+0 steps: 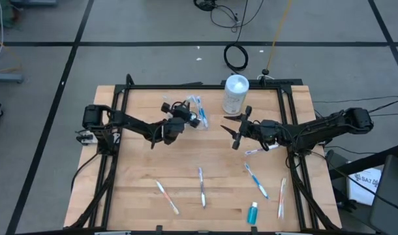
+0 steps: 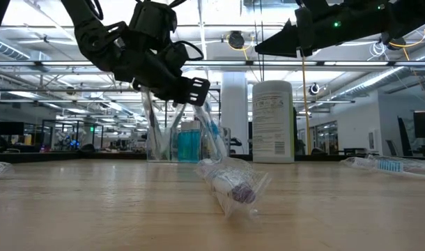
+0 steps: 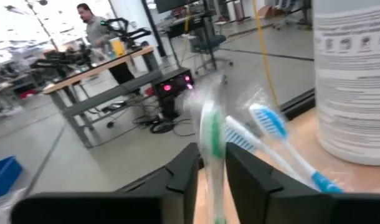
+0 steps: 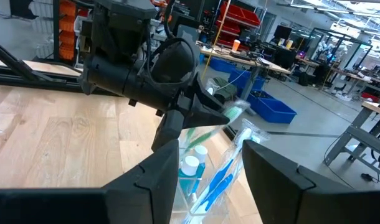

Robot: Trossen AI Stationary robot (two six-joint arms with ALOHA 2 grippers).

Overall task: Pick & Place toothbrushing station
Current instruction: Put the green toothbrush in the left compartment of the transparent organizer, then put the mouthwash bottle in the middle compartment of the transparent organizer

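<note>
A small clear tumbler [image 1: 198,117] stands at the far middle of the table, holding blue toothbrushes [image 3: 274,146] and blue white-capped toothpaste tubes [image 4: 191,171]. My left gripper [image 1: 184,116] is just left of and above it, opening around a green toothbrush [image 3: 211,140]. My right gripper [image 1: 235,128] hangs open and empty to the tumbler's right, facing it. Several wrapped toothbrushes [image 1: 201,186] and one toothpaste tube [image 1: 252,213] lie flat on the near half of the table. My left gripper has the green toothbrush's handle [image 3: 212,168], below its head, between its two fingers [image 3: 184,171]. The fingers slant down toward the tumbler and lie across the brush. The brush stands steeply, head [image 4: 235,111] up; its lower part runs down toward the tumbler [image 4: 196,180].
A larger white lidded container [image 1: 235,93] stands just right of the tumbler, at the far edge. A wrapped toothbrush [image 2: 230,185] lies close in front of the low camera. Another [image 1: 254,151] lies under my right arm. A black frame [image 1: 205,85] borders the table.
</note>
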